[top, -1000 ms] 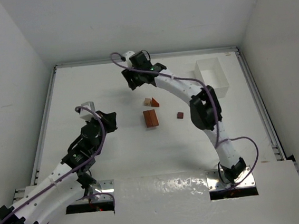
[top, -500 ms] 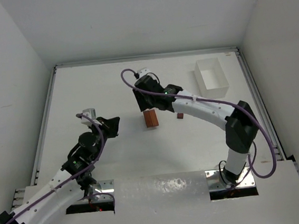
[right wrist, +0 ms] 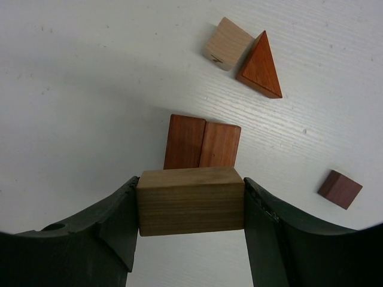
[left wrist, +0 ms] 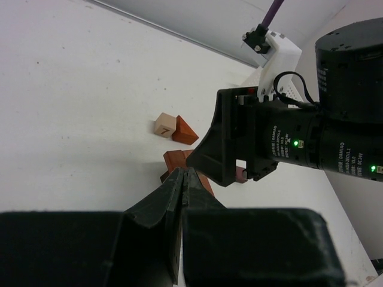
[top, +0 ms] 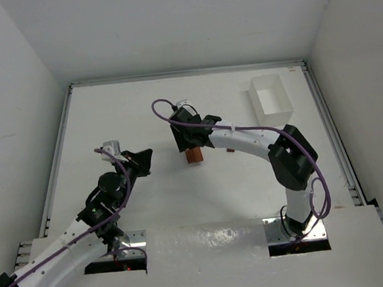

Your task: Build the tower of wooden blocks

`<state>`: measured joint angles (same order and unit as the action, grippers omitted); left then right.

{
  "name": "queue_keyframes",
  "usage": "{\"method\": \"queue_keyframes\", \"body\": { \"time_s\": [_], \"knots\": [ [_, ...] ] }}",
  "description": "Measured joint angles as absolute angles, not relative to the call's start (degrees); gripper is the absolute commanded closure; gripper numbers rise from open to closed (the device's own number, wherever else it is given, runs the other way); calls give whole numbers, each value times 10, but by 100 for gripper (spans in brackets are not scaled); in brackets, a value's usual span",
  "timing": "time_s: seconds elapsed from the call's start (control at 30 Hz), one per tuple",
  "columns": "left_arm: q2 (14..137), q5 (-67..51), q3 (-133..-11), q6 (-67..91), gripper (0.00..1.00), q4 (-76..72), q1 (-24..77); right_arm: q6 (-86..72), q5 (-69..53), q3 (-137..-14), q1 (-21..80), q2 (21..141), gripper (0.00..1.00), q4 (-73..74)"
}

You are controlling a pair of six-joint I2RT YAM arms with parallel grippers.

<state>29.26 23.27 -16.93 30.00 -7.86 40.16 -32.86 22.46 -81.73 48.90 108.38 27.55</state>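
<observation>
Since a second ago the right gripper has swung from the back of the table forward to the middle. It now sits over the pair of reddish-brown blocks, and in the top view its arm now covers the pale cube and the red wedge. Its fingers clamp a tan block by both ends. This block lies crosswise above one end of the pair, but contact between them cannot be judged. A small dark cube lies apart to one side. The left gripper has barely shifted, its jaws pressed together and empty, pointing at the blocks from nearby.
</observation>
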Motion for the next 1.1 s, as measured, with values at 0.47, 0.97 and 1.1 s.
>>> {"method": "queue_keyframes", "body": {
  "time_s": [0.47, 0.97, 1.1],
  "knots": [
    [293, 234, -169, 300, 100, -79, 402, -346, 224, -793, 489, 1098, 48, 270],
    [296, 233, -169, 300, 100, -79, 402, -361, 225, -791, 489, 1117, 46, 260],
    [296, 232, -169, 300, 100, -79, 402, -362, 225, -791, 489, 1120, 46, 259]
  ]
}}
